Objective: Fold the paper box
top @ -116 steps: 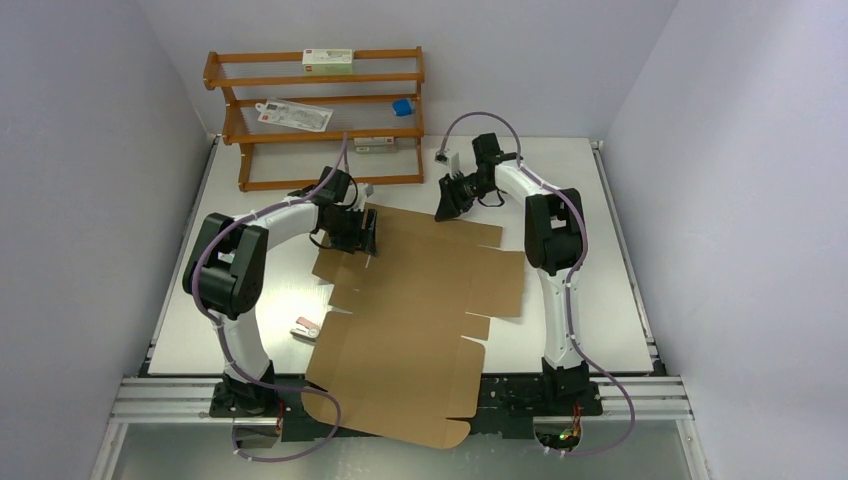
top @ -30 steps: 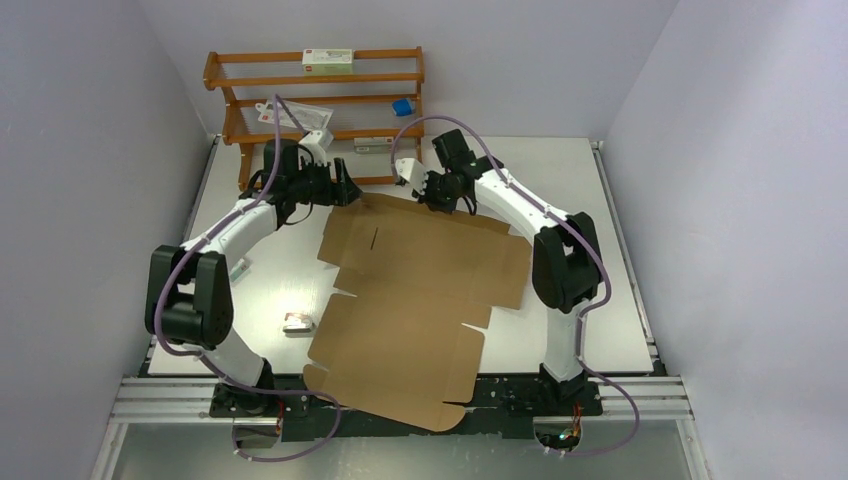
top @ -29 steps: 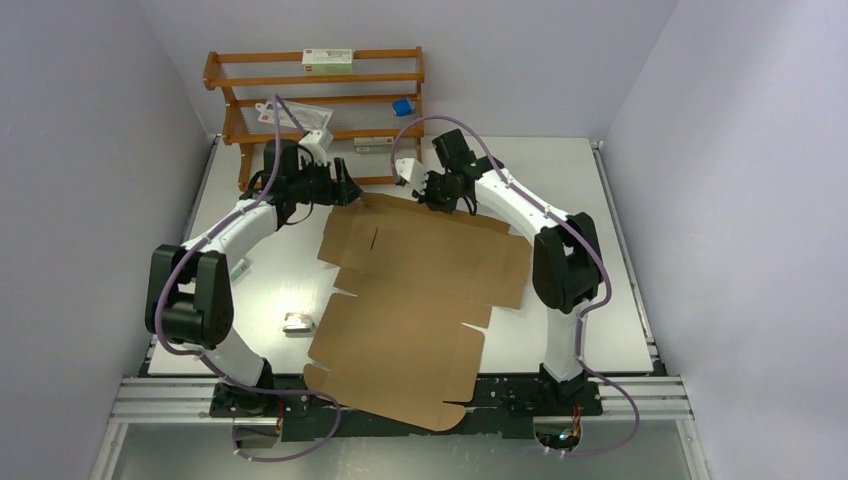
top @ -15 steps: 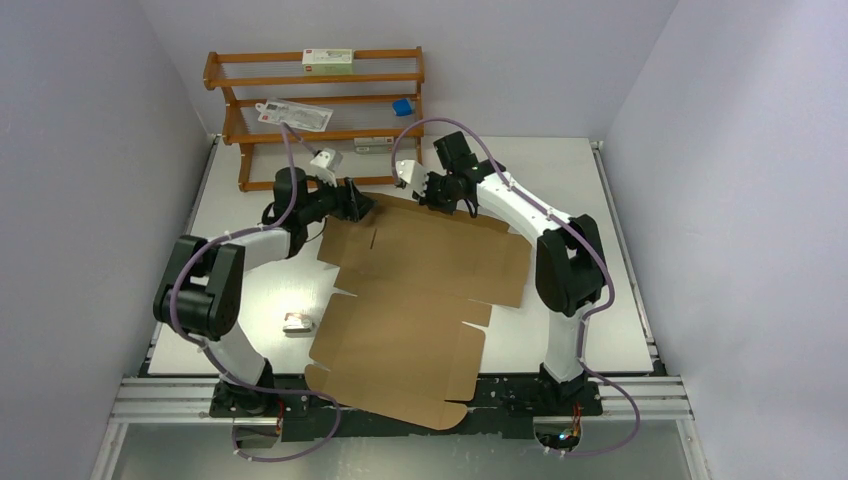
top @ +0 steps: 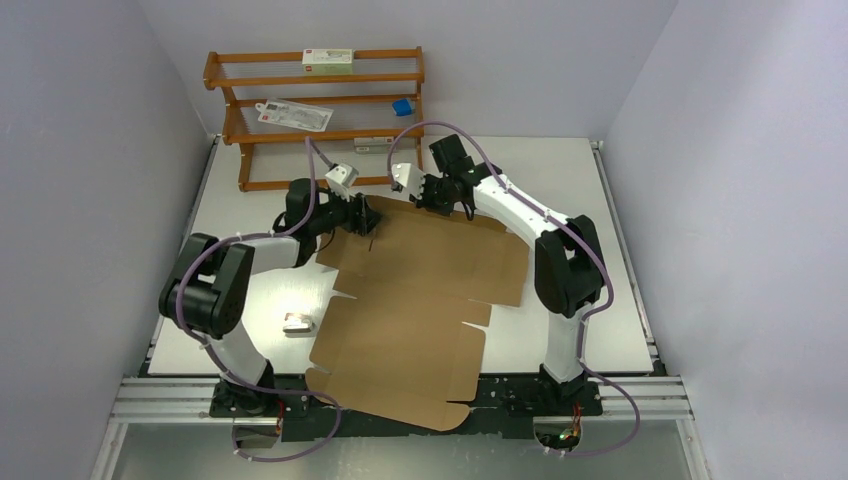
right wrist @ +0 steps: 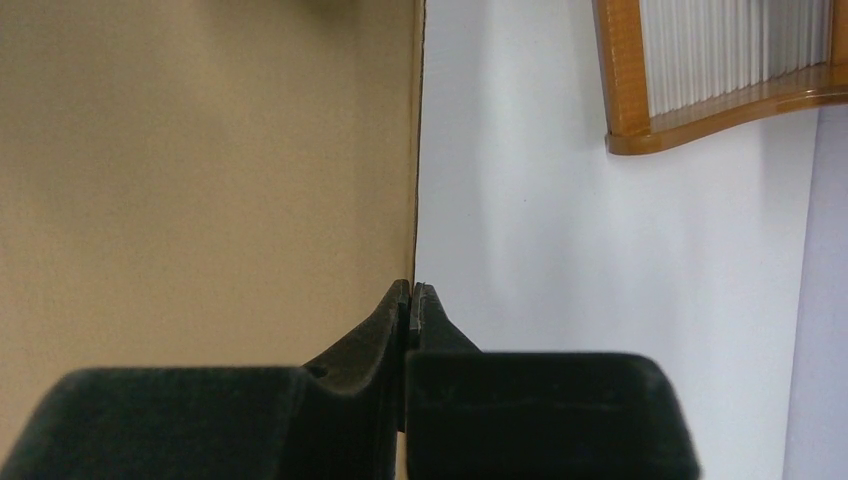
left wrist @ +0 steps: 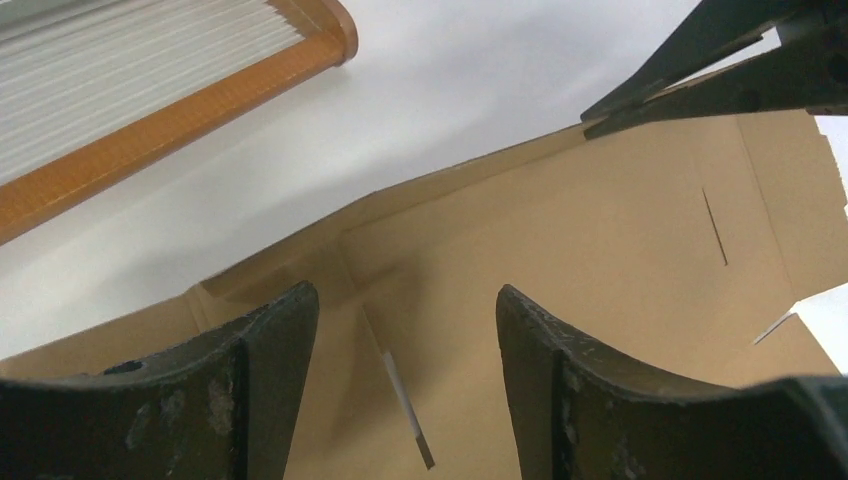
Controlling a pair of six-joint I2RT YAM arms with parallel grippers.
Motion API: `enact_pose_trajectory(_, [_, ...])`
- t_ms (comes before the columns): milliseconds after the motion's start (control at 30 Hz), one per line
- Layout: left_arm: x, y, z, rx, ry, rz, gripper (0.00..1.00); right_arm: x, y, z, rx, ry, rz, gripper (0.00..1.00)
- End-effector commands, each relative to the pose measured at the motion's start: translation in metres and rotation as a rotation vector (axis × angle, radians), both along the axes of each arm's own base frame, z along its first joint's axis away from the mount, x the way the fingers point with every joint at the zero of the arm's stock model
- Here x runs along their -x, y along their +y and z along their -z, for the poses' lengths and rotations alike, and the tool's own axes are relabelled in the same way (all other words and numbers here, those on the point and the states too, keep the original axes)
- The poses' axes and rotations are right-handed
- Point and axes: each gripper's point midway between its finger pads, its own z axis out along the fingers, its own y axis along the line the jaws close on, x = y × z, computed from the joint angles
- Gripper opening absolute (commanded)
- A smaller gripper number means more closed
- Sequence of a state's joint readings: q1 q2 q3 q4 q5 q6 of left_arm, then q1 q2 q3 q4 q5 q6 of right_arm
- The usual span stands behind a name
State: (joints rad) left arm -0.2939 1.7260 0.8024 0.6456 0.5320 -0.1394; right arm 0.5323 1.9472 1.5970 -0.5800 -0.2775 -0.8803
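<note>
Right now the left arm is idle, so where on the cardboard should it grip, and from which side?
Probably the far edge strip of the cardboard, near its left corner, from above, one finger either side. That strip looks lifted off the table; the rest lies flat. The right gripper pinches that edge; the open left gripper hangs over it.

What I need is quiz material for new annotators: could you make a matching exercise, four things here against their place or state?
1. left gripper
2. right gripper
3. paper box
4. wooden rack

A. at the far left of the table
B. shut on the box's far edge
C. unfolded, mostly flat on the table
D. open, over the box

Pairs: 1-D, 2-B, 3-C, 4-A
</note>
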Motion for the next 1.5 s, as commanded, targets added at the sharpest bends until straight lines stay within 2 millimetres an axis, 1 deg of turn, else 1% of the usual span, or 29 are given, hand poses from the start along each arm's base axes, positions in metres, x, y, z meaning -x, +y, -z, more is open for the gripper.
enact_pose_trajectory(0, [-0.010,0.015,-0.033,-0.080,-0.142,-0.073,0.72,-0.004,0.003,-0.015,-0.007,-0.061,-0.012,0.00])
enact_pose_trajectory(67, [-0.015,0.020,-0.042,-0.123,-0.171,-0.085,0.73,-0.004,0.002,-0.015,-0.007,-0.062,-0.013,0.00])
enact_pose_trajectory(133, [-0.019,0.020,-0.049,-0.133,-0.196,-0.078,0.74,-0.004,0.002,-0.017,-0.007,-0.069,-0.016,0.00])
enact_pose_trajectory(233, [-0.023,0.019,-0.049,-0.156,-0.207,-0.063,0.74,-0.005,0.000,-0.017,0.002,-0.078,-0.015,0.00])
enact_pose_trajectory(367, [-0.030,0.017,-0.040,-0.193,-0.212,-0.024,0.76,-0.004,0.001,-0.022,-0.005,-0.090,-0.024,0.00])
enact_pose_trajectory(400, [-0.034,0.015,-0.038,-0.201,-0.213,-0.009,0.75,-0.005,0.001,-0.023,-0.007,-0.094,-0.027,0.00])
enact_pose_trajectory(500, [-0.039,0.010,-0.025,-0.212,-0.183,0.045,0.75,-0.005,0.001,-0.024,-0.005,-0.099,-0.031,0.00])
enact_pose_trajectory(633, [-0.034,0.001,-0.020,-0.181,-0.175,0.106,0.74,-0.005,0.002,-0.022,-0.003,-0.094,-0.038,0.00])
enact_pose_trajectory(700, [-0.031,0.001,-0.012,-0.188,-0.152,0.117,0.73,-0.008,0.003,-0.022,-0.001,-0.101,-0.033,0.00])
enact_pose_trajectory(767, [-0.027,0.001,-0.004,-0.196,-0.123,0.131,0.71,-0.010,0.003,-0.023,-0.003,-0.107,-0.032,0.00])
enact_pose_trajectory(933, [-0.009,-0.004,-0.010,-0.149,-0.117,0.153,0.65,-0.016,0.004,-0.025,-0.009,-0.130,-0.010,0.00])
enact_pose_trajectory(1033, [-0.003,-0.012,-0.008,-0.144,-0.100,0.158,0.60,-0.017,0.007,-0.026,-0.015,-0.136,-0.003,0.00])
enact_pose_trajectory(1100, [-0.002,-0.017,-0.006,-0.131,-0.081,0.151,0.55,-0.015,0.009,-0.025,-0.013,-0.143,-0.004,0.00])
enact_pose_trajectory(1200, [-0.005,-0.018,-0.005,-0.111,-0.056,0.101,0.44,-0.013,0.012,-0.027,-0.012,-0.164,0.003,0.00])
enact_pose_trajectory(1333, [-0.007,-0.020,-0.003,-0.150,-0.052,0.014,0.35,-0.010,0.016,-0.032,-0.025,-0.205,0.005,0.00])
enact_pose_trajectory(1400, [-0.004,-0.025,0.000,-0.171,-0.041,0.001,0.34,-0.008,0.019,-0.034,-0.032,-0.228,0.003,0.00])
enact_pose_trajectory(1467, [-0.004,-0.023,0.000,-0.174,-0.018,-0.051,0.35,-0.007,0.018,-0.034,-0.027,-0.247,0.007,0.00])
